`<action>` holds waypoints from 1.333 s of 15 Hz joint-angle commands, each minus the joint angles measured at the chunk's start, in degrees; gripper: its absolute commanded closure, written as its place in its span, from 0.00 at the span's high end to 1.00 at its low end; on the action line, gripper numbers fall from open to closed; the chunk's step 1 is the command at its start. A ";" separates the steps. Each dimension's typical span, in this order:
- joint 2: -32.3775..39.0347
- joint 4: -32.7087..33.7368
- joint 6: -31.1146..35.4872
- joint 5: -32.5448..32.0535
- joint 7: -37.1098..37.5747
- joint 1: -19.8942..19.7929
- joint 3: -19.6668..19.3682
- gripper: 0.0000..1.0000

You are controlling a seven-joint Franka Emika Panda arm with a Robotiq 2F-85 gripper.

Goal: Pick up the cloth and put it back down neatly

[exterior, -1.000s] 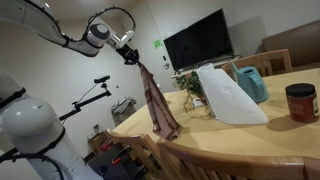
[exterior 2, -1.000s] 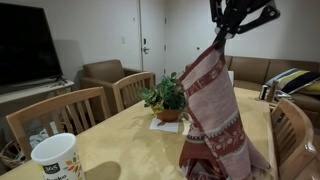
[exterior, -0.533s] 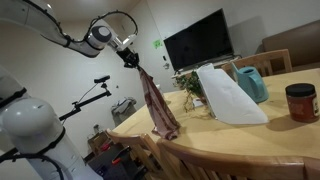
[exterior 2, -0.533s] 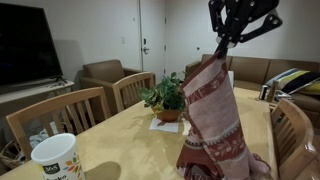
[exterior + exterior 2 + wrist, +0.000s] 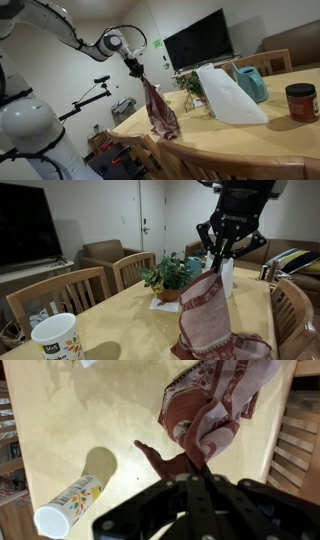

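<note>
The cloth (image 5: 208, 320) is dark red with a pale pattern. It hangs from my gripper (image 5: 217, 268), which is shut on its top corner. Its lower part is bunched on the wooden table (image 5: 120, 320). It also shows in an exterior view (image 5: 158, 110), hanging below the gripper (image 5: 140, 72) at the table's edge. In the wrist view the cloth (image 5: 212, 410) lies crumpled on the table below the shut fingers (image 5: 192, 470).
A potted plant (image 5: 168, 278) stands behind the cloth. A white cup (image 5: 55, 338) is at the near corner and shows in the wrist view (image 5: 70, 505). A red jar (image 5: 300, 102), a teal pitcher (image 5: 251, 83) and white paper (image 5: 226, 95) are on the table. Chairs (image 5: 100, 288) surround it.
The gripper has come down with the cloth. More of the cloth now bunches on the table.
</note>
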 commanded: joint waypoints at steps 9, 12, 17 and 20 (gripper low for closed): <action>6.34 5.75 1.25 -9.35 0.24 -6.03 2.29 0.03; 6.56 5.61 1.24 -9.35 0.26 -6.04 2.49 0.03; 8.80 8.00 -0.48 -9.49 -0.46 -5.94 2.73 0.01; 11.26 10.57 -2.22 -10.76 -1.44 -5.72 3.30 0.01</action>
